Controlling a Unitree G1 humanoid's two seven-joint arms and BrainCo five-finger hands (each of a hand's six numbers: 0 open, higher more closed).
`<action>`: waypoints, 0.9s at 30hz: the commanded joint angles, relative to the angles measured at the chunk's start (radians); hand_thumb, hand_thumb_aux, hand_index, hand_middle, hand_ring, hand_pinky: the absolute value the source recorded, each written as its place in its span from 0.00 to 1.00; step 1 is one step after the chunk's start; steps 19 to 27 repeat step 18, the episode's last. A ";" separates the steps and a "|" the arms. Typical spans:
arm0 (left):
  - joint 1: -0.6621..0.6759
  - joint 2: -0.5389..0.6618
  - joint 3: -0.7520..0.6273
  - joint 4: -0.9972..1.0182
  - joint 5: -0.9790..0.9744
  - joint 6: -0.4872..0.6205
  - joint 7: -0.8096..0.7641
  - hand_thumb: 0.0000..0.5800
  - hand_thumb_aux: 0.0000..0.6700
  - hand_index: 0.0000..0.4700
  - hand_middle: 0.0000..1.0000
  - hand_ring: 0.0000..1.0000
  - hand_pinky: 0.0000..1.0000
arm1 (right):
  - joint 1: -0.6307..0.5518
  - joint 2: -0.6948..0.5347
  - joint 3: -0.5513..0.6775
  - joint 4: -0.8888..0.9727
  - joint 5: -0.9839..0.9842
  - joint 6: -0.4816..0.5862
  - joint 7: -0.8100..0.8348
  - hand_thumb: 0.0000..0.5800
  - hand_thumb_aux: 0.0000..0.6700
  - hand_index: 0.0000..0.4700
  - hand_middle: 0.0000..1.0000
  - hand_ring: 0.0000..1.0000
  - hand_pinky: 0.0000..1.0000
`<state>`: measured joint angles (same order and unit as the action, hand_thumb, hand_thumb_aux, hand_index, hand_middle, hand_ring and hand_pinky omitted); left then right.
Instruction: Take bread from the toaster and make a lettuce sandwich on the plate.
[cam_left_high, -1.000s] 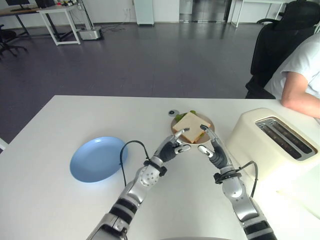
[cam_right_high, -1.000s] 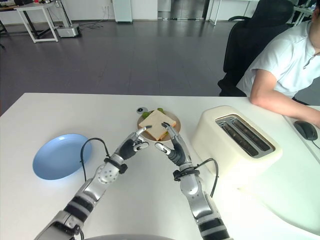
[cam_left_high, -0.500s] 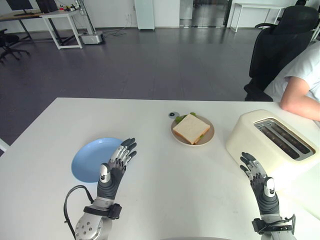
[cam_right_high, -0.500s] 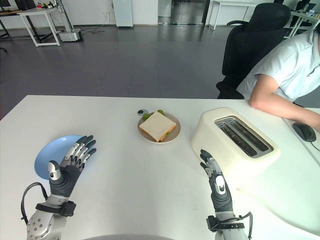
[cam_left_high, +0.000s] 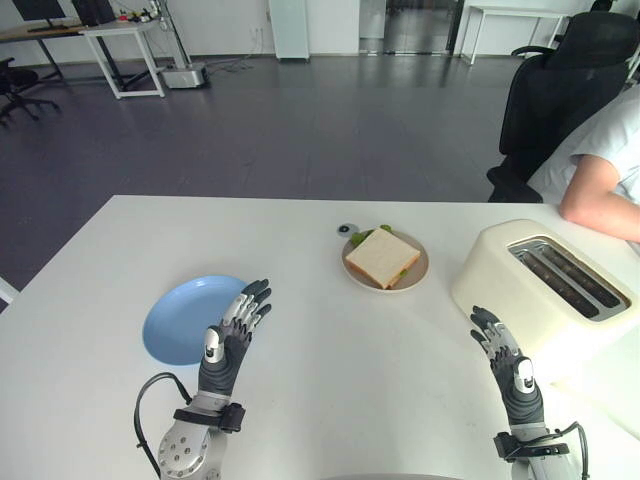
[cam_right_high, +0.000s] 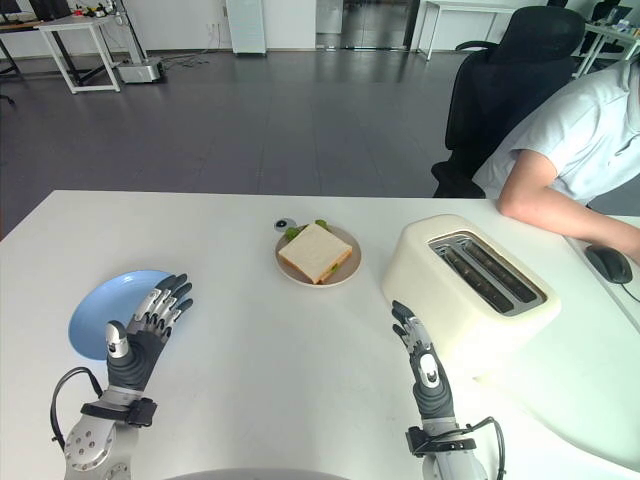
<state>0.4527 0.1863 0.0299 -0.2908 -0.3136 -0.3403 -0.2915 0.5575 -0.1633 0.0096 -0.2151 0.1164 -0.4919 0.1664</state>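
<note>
White-topped and already stacked, the sandwich (cam_left_high: 383, 257) lies on a tan plate (cam_left_high: 418, 272) well ahead of the fingers, roughly between the two hands, with lettuce (cam_left_high: 358, 237) peeking out at its far left edge.

The left hand (cam_left_high: 222, 350) stands upright with its fingers (cam_left_high: 252, 300) spread and holding nothing. The right hand (cam_left_high: 512, 372) does the same, its fingers (cam_left_high: 487, 328) fanned and empty.

The building looks done, so the step in hand is most likely just clearing away from the food. To do that well, both hands should draw straight back and low, with the fingers kept loose so that nothing catches.

A blue plate (cam_left_high: 178, 322) sits just beside the left fingers, on their outer side. A careless sweep that way could nudge it. The toaster (cam_left_high: 520, 290) stands close beyond the right fingers and outward of them, its slots dark with no slice standing proud. A cable loops near each wrist and should be kept off the plates.

White and smooth, the surface (cam_left_high: 350, 370) gives little grip, so a knocked plate would probably slide. A small round disc (cam_left_high: 346, 228) rests just past the tan plate. Beyond the far edge, a dark grey floor (cam_left_high: 300, 130) stretches to desks (cam_left_high: 120, 30) at the back, and a black office chair (cam_left_high: 560, 90) stands off to the right.
</note>
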 joint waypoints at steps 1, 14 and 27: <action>0.002 -0.011 0.002 0.006 0.016 -0.007 -0.008 0.00 0.00 0.00 0.00 0.00 0.00 | 0.003 -0.002 -0.014 -0.009 -0.005 0.004 0.008 0.00 0.00 0.00 0.00 0.00 0.00; 0.071 -0.039 -0.020 -0.055 0.034 0.001 -0.013 0.00 0.00 0.00 0.00 0.00 0.00 | 0.023 0.006 -0.053 -0.011 0.057 0.048 0.038 0.00 0.00 0.00 0.00 0.00 0.00; 0.077 -0.042 -0.030 -0.073 0.035 0.011 -0.013 0.00 0.00 0.00 0.00 0.00 0.00 | 0.023 0.011 -0.064 0.007 0.083 0.042 0.054 0.00 0.00 0.00 0.00 0.00 0.00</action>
